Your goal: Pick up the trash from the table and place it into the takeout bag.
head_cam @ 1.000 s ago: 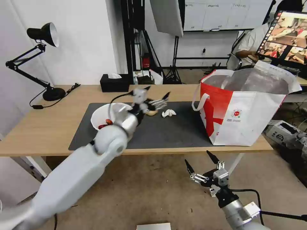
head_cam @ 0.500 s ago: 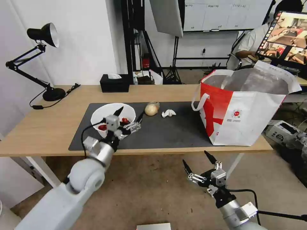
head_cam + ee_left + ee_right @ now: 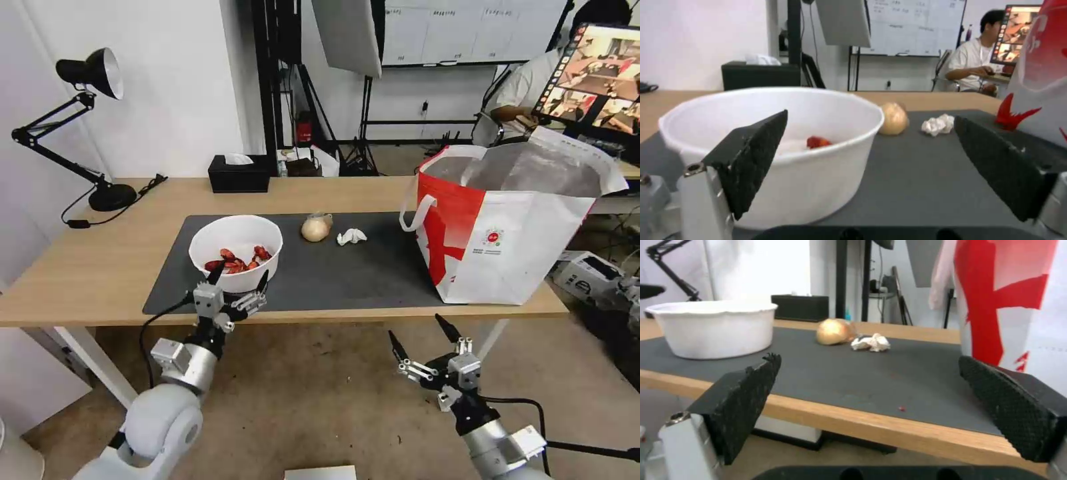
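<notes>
- Left gripper [image 3: 241, 276], jaws spread and empty, sits at the table [image 3: 100, 267] front edge, at 6 o'clock from the white bowl [image 3: 235, 252].
- Right gripper [image 3: 422, 333], fingers apart, is held in front of the table, at 7 o'clock from the takeout bag [image 3: 507, 227].
- Beige wrapped ball [image 3: 315, 229] and crumpled tissue [image 3: 351, 236] lie on the mat [image 3: 333, 273], at 2 o'clock from the bowl.

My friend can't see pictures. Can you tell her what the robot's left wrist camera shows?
The open left gripper sits right in front of a white bowl with red crayfish shells on a dark grey mat. Behind it lie a beige wrapped ball and a crumpled tissue, beside the red-and-white takeout bag.
</notes>
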Tool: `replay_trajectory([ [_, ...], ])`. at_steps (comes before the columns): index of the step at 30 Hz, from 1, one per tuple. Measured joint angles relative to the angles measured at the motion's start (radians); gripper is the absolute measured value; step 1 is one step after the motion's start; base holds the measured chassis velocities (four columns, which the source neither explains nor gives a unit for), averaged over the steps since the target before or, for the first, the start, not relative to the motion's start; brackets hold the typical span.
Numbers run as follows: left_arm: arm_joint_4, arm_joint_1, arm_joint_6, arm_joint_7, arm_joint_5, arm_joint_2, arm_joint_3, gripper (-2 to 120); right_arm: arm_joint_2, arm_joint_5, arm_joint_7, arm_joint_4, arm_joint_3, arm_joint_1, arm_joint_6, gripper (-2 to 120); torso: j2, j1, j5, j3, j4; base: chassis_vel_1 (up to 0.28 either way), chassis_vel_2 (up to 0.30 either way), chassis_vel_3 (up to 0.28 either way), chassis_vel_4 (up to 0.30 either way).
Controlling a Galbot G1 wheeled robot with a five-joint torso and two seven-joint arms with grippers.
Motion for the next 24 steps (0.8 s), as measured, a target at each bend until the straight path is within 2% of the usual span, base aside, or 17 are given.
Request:
replay_trajectory([
  [12, 0.005, 0.123, -0.003, -0.002, 0.045, -0.056, -0.06, 100, 0.007, -0.004, 0.036, -0.011, -0.008, 0.004, 0.0, 100, 0.0, 0.0, 0.0, 0.0, 0.0002, 0.0, 0.0, 0.0, 0.0],
  [24, 0.006, 0.163, -0.002, 0.001, 0.056, -0.081, -0.081, 100, 0.005, -0.01, 0.039, -0.015, -0.008, 0.001, -0.002, 100, 0.0, 0.0, 0.0, 0.0, 0.0001, 0.0, 0.0, 0.0, 0.0],
])
